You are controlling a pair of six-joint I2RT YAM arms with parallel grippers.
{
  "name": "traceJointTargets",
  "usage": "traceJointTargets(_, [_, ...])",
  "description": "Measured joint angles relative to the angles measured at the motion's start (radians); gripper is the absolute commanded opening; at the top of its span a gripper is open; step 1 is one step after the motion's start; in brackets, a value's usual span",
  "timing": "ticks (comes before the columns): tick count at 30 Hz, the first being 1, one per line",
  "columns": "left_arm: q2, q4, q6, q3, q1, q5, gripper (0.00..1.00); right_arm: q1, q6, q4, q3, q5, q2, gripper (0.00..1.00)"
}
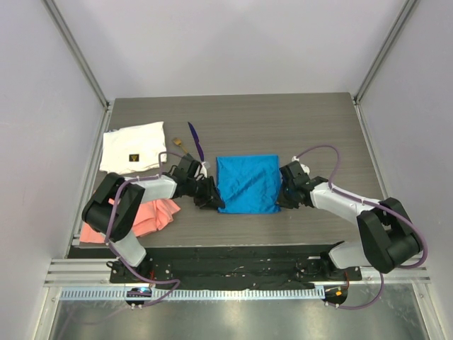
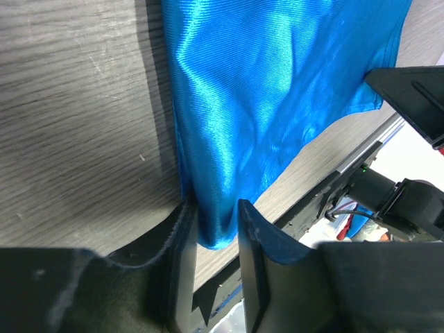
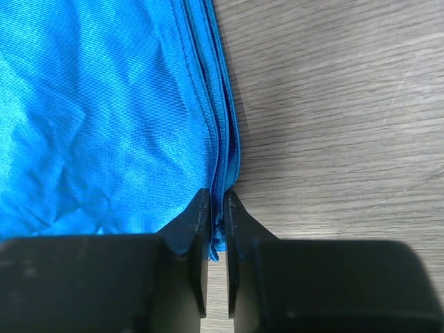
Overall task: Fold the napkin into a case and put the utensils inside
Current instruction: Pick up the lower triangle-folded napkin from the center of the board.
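Top view alone: utensils [image 1: 196, 142] at 11 o'clock of napkin [image 1: 248, 183]. Wrist views — left gripper [image 2: 216, 236] jaws half-closed, pinching its 7 o'clock corner; right gripper [image 3: 217, 229] jaws near-closed, pinching 5 o'clock edge.

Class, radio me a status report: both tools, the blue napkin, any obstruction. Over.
Left tool pinching napkin near-left corner; right tool clamped on its layered right edge. Napkin lying flat. Utensils off its far-left corner; nothing on it.
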Motion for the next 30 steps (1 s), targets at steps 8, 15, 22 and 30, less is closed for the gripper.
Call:
traceJointTargets(8, [0.000,0.069,-0.050,-0.047,0.000,0.013,0.00,0.000,-0.012,0.054,-0.039,-0.049,-0.030,0.01])
traceJointTargets(15, [-0.080,0.134,-0.126,-0.152,0.000,0.022,0.00,0.003,-0.006,0.019,-0.135,-0.155,-0.161,0.01])
traceJointTargets(22, [-0.220,0.181,-0.221,-0.277,0.000,0.050,0.00,0.006,0.009,-0.046,-0.199,-0.272,-0.267,0.01])
traceJointTargets(30, [-0.347,0.160,-0.280,-0.327,0.000,0.066,0.00,0.008,0.023,-0.085,-0.235,-0.356,-0.378,0.01])
